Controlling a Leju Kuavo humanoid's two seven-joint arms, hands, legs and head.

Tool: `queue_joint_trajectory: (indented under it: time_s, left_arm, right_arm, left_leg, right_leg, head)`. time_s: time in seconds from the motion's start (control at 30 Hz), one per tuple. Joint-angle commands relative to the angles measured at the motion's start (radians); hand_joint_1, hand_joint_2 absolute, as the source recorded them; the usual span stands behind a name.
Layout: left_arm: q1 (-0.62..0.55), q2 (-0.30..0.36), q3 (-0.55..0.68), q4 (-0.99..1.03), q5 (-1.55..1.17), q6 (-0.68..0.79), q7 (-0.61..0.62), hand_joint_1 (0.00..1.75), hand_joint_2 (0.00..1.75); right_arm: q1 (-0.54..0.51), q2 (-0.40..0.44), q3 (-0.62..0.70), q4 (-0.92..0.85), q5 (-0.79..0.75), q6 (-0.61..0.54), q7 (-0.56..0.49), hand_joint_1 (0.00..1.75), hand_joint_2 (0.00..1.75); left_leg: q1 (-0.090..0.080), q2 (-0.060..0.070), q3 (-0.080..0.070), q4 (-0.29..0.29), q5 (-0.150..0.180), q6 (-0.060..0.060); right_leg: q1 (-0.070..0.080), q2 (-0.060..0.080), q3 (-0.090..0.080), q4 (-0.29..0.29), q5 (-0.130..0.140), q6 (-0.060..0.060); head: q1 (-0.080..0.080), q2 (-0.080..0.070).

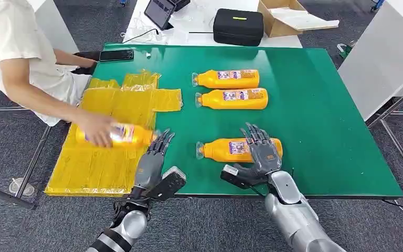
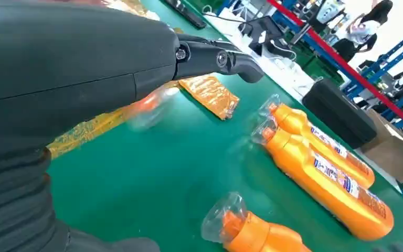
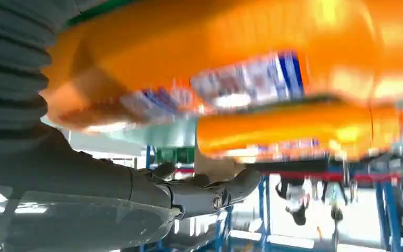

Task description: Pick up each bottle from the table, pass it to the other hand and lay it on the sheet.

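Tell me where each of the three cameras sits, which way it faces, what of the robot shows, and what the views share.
Head view: high on the body, looking forward and down at the green table; both arms, left hand and right hand show.
Left wrist view: behind the left hand, facing across the table.
Right wrist view: behind the right hand, close on the nearest bottle.
Shared: that nearest bottle appears in all three.

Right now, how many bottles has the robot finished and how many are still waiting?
One bottle lies on the yellow sheet, where a person's hand is touching it, beside the open left hand. The right hand is over the nearest bottle on the green table, not yet lifting it. Two far bottles, and, still wait.
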Motion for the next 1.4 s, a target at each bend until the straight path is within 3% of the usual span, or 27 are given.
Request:
queue_joint_trajectory:
  time_s: [0.03, 0.1, 0.47, 0.6, 0.73, 0.93, 0.97, 1.0, 1.03, 1.4]
  left_arm:
    - [0.012, 0.027, -0.012, -0.031, 0.019, -0.01, 0.015, 0.0, 1.75]
    - [0.016, 0.025, -0.008, -0.03, 0.023, -0.006, 0.009, 0.0, 1.75]
    - [0.012, 0.022, -0.009, -0.024, 0.025, -0.003, 0.006, 0.0, 1.75]
    - [0.015, 0.021, -0.007, -0.027, 0.031, 0.007, 0.005, 0.0, 1.75]
    - [0.022, 0.018, -0.001, -0.03, 0.031, 0.017, 0.006, 0.0, 1.75]
    - [0.026, 0.017, 0.007, -0.028, 0.028, 0.028, 0.001, 0.0, 1.75]
    - [0.022, 0.016, 0.006, -0.02, 0.033, 0.029, -0.004, 0.0, 1.75]
    - [0.015, 0.016, 0.002, -0.011, 0.036, 0.032, -0.012, 0.0, 1.75]
    - [0.009, 0.015, 0.001, -0.002, 0.043, 0.034, -0.019, 0.0, 1.75]
    - [-0.016, 0.018, -0.016, 0.016, 0.077, 0.045, -0.049, 0.0, 1.75]
  right_arm:
    - [-0.017, -0.093, 0.134, -0.075, -0.002, 0.248, 0.066, 0.0, 1.75]
    - [-0.038, -0.114, 0.153, -0.054, 0.018, 0.288, 0.121, 0.0, 1.75]
    - [-0.055, -0.116, 0.156, -0.024, 0.011, 0.274, 0.114, 0.0, 1.75]
    - [-0.088, -0.139, 0.172, 0.015, 0.019, 0.332, 0.158, 0.0, 1.75]
    - [-0.106, -0.155, 0.176, 0.025, 0.065, 0.319, 0.215, 0.0, 1.75]
    - [-0.107, -0.146, 0.157, 0.053, 0.051, 0.409, 0.222, 0.0, 1.75]
    - [-0.124, -0.145, 0.162, 0.093, 0.037, 0.446, 0.212, 0.07, 1.75]
    - [-0.136, -0.142, 0.147, 0.127, -0.001, 0.468, 0.18, 1.12, 1.75]
    - [-0.147, -0.142, 0.137, 0.16, -0.029, 0.486, 0.158, 1.75, 1.75]
    - [-0.129, -0.171, 0.078, 0.24, -0.164, 0.48, 0.047, 1.75, 1.75]
  left_leg:
    - [-0.001, 0.002, 0.005, 0.001, -0.003, 0.001]
    - [-0.001, 0.001, 0.005, 0.0, -0.003, 0.001]
    - [0.0, 0.0, 0.004, 0.0, -0.001, 0.001]
    - [-0.001, 0.0, 0.003, 0.0, 0.0, 0.001]
    - [-0.001, 0.0, 0.004, 0.0, 0.0, 0.002]
    - [-0.001, 0.0, 0.004, 0.0, 0.0, 0.002]
    - [-0.001, 0.0, 0.006, -0.001, -0.001, 0.002]
    - [-0.001, 0.0, 0.004, -0.001, 0.0, 0.002]
    - [-0.001, 0.001, 0.006, -0.001, 0.0, 0.002]
    - [0.0, -0.003, 0.009, -0.001, 0.002, 0.003]
  right_leg:
    - [0.0, 0.0, 0.004, 0.001, -0.002, -0.002]
    - [0.0, -0.001, 0.005, 0.0, -0.002, -0.002]
    - [0.0, -0.001, 0.004, -0.001, -0.001, -0.001]
    - [0.0, -0.001, 0.003, 0.0, -0.001, -0.001]
    - [0.0, -0.002, 0.004, -0.001, -0.001, -0.001]
    - [0.0, -0.001, 0.004, -0.001, 0.0, -0.001]
    - [0.0, -0.001, 0.006, -0.001, -0.001, -0.002]
    - [0.0, -0.001, 0.005, -0.001, 0.0, -0.001]
    - [0.0, -0.001, 0.006, -0.001, -0.001, -0.002]
    - [0.001, -0.005, 0.01, -0.002, 0.0, -0.001]
  head:
    - [0.0, 0.0]
    - [0.0, 0.0]
    - [0.0, 0.0]
    - [0.0, 0.0]
    - [0.0, 0.0]
    - [0.0, 0.0]
    - [0.0, 0.0]
    - [0.0, 0.0]
    - [0.0, 0.0]
    - [0.0, 0.0]
